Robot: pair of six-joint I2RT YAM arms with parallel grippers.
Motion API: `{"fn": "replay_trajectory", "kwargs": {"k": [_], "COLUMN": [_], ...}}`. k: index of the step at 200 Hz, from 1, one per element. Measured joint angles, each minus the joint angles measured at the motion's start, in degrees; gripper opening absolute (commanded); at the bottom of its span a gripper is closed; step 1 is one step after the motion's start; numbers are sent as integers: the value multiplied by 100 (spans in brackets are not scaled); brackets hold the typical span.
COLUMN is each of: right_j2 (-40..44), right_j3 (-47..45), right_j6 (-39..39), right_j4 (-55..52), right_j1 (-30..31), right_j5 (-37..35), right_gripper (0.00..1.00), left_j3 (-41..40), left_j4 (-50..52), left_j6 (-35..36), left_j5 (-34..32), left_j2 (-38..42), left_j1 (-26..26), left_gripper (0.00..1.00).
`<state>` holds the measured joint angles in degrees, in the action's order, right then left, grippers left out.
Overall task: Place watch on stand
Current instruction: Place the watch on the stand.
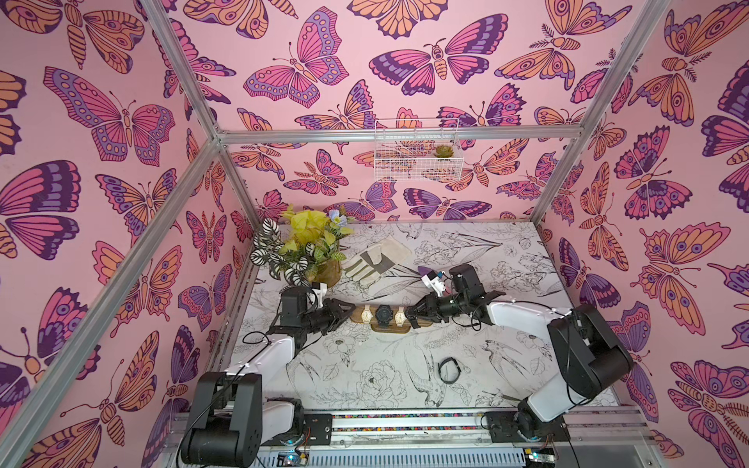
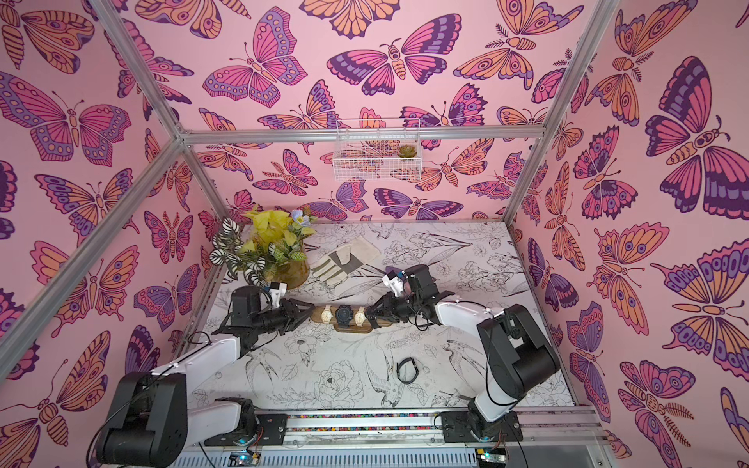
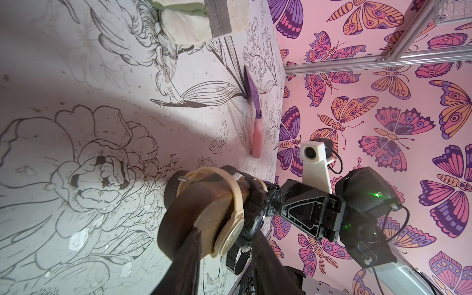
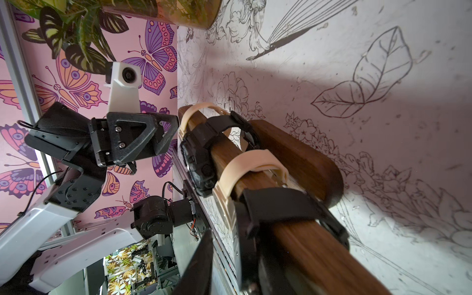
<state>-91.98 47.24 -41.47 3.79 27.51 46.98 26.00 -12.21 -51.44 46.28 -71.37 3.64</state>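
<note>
Long brown wooden stand (image 1: pixel 357 315) (image 2: pixel 318 315), a rounded-end bar on a smaller base, sat centre frame on the floral line-print tabletop (image 1: pixel 352 377) in both top views. Four watches were looped on the bar. From frame left: beige round-faced watch (image 1: pixel 367 314), chunky black watch (image 1: pixel 383 315), second beige watch (image 1: pixel 400 316), then the slim black-strap watch (image 1: pixel 415 324) at the bar's right end. In the right wrist view that strap (image 4: pixel 275 207) was wrapped round the bar, just beside the second beige watch's band.

The left gripper (image 1: pixel 345 314) sat at the bar's left end, jaws narrow and clamped on it. The left wrist view had the bar end (image 3: pixel 184 212) between both dark fingers (image 3: pixel 184 260).

The right gripper (image 1: pixel 412 318) was at the bar's right end, over the slim black-strap watch. Jaws stood partly apart: the right wrist view showed tabletop between one finger (image 4: pixel 201 263) and the watch. The far finger was hidden by the bar, so I couldn't tell contact on that side.

A loose thin black band (image 1: pixel 449 370) lay on the tabletop lower right of the stand, well apart from it. A cream-and-grey work glove (image 1: pixel 373 261) lay just beside a potted plant with yellow and striped leaves (image 1: pixel 308 251), both above the stand in frame. A white wire basket (image 1: pixel 417 150) hung on the pink butterfly back wall, with a small succulent (image 1: pixel 444 150) inside.
</note>
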Motion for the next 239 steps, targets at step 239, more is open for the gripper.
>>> {"fn": "replay_trajectory", "kwargs": {"k": [239], "right_j2": [739], "right_j3": [61], "right_j6": [1008], "right_j4": [-1799], "right_j1": [0], "right_j5": [-713], "right_gripper": [9], "left_j3": [0], "left_j4": [0], "left_j6": [-2], "left_j5": [0], "left_j2": [2], "left_j1": [0], "left_gripper": [36]}}
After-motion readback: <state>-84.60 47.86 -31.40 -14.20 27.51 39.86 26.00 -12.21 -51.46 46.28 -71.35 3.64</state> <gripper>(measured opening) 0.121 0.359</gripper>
